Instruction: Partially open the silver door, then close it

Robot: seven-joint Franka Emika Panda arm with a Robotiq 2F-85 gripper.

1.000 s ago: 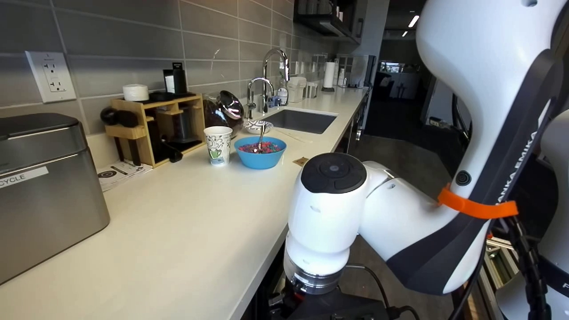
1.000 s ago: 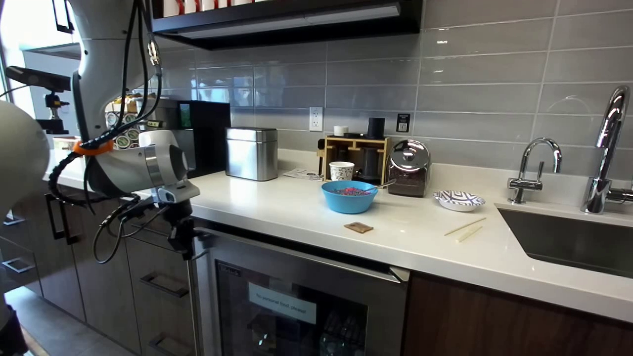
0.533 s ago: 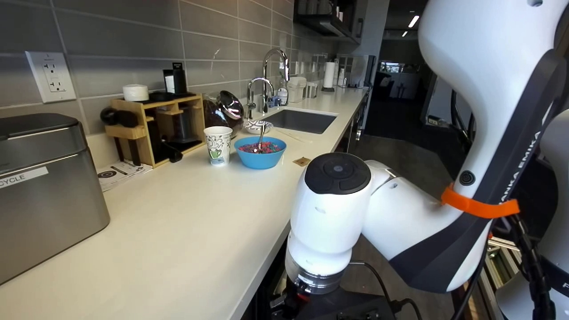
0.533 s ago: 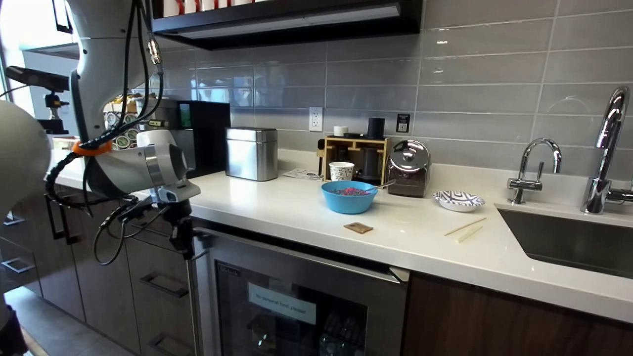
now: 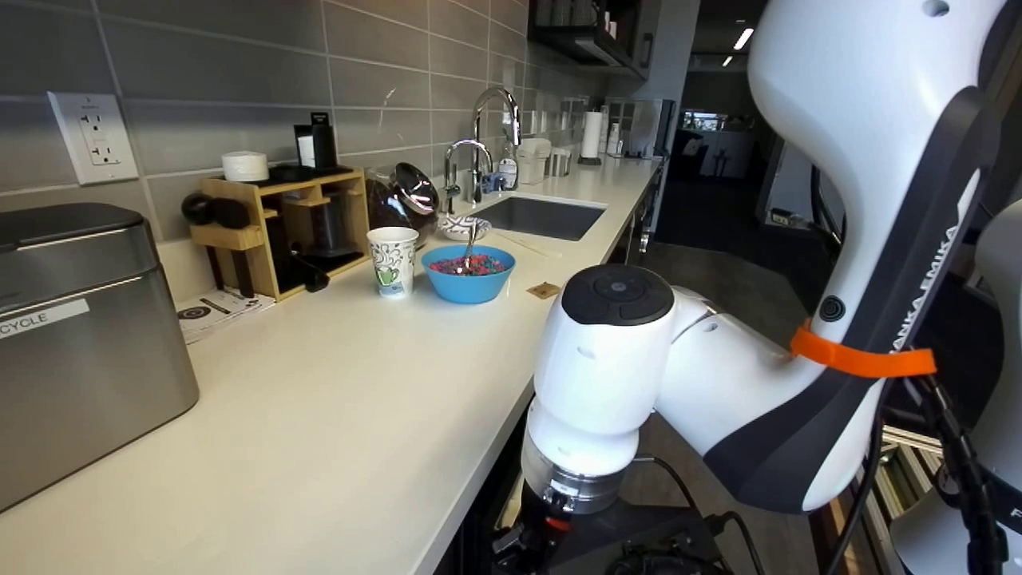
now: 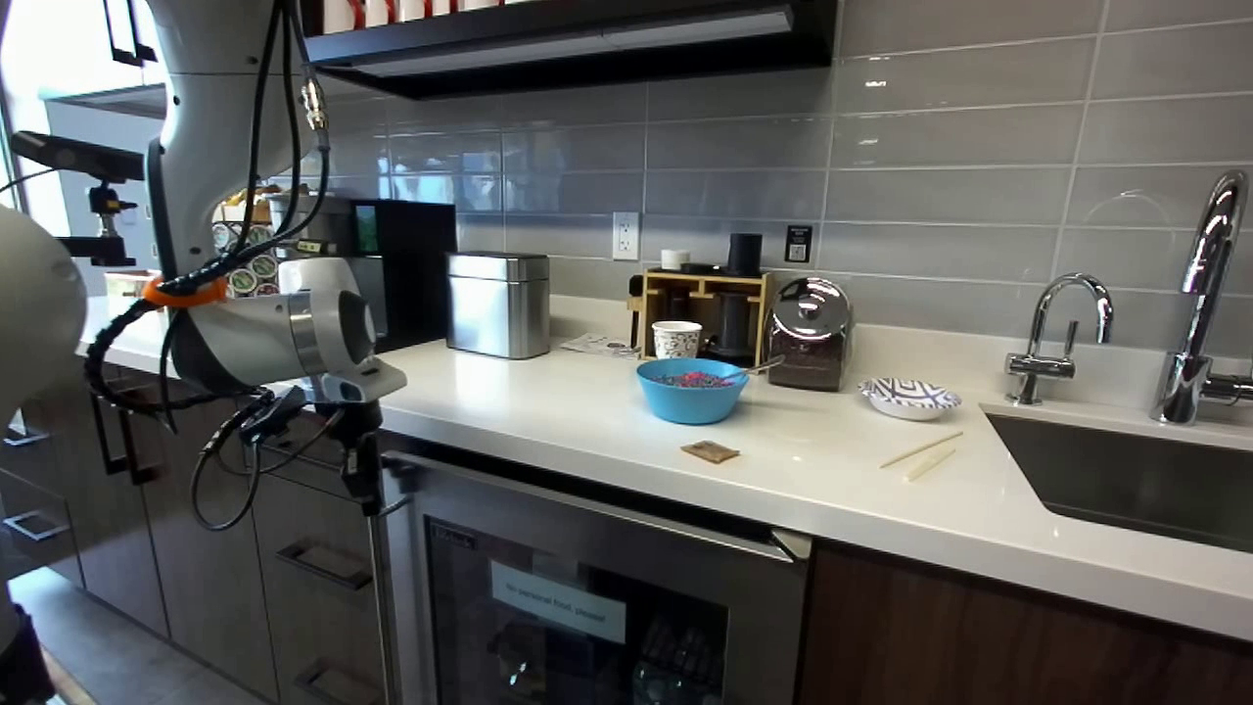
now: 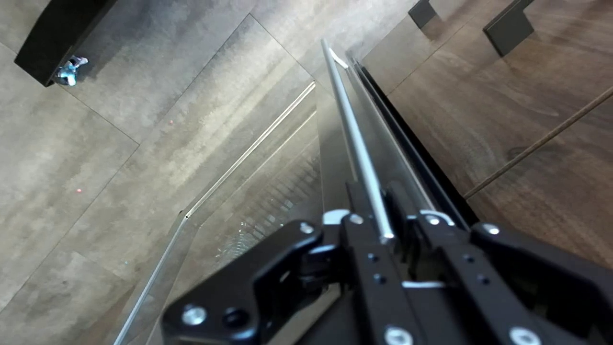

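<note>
The silver door (image 6: 768, 617) is the grey metal front with a glass pane below the counter in an exterior view. It appears shut or nearly shut; I cannot tell if it is slightly ajar. In the wrist view the silver door (image 7: 331, 143) runs steeply down towards the floor. Its upright bar handle (image 7: 354, 129) passes between my fingers; the handle (image 6: 383, 597) also shows in an exterior view. My gripper (image 7: 374, 187) is shut on the handle near its top end. The gripper (image 6: 370, 494) points down at the door's left edge.
The counter (image 6: 529, 411) overhangs the door. On it are a blue bowl (image 6: 690, 399), a paper cup (image 6: 675, 340) and a steel bin (image 6: 497, 305). Wood drawers (image 6: 318, 617) with handles stand beside the door. A dark gap (image 7: 412, 134) runs along the door's edge.
The arm's hand has shifted slightly sideways. The door has not visibly moved. Nothing on the counter has moved.
</note>
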